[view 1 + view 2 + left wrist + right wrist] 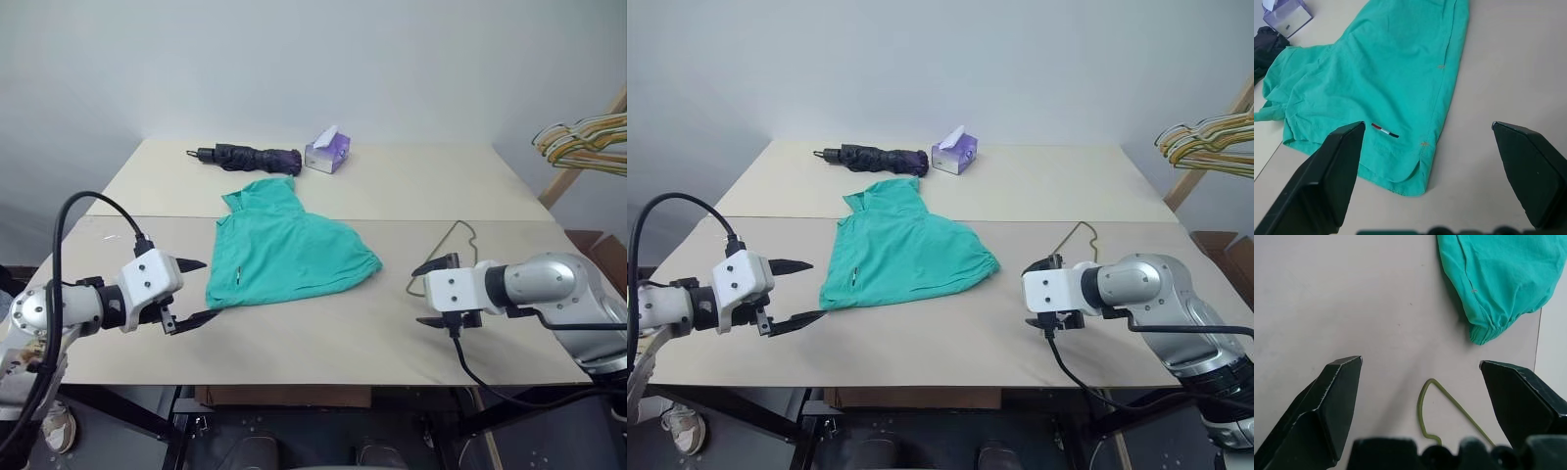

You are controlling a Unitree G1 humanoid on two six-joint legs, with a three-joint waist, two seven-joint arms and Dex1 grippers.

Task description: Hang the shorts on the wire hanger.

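Shorts (290, 253) lie flat mid-desk (411, 191). Wire hanger (454, 238) lies to their right, w/ right tool (432, 292) over it, fingers spread. Left tool (193, 291) gapes beside shorts' left corner. Umbrella (247, 157) & tissue box (327, 152) at far edge.

The left claw (192, 291) sits at about eight o'clock in the head view, its black fingers (1327, 176) spread wide and pointing toward three o'clock, holding nothing. The right claw (434, 293) sits at four o'clock, fingers (1332, 401) likewise parted, aimed toward nine o'clock, empty.
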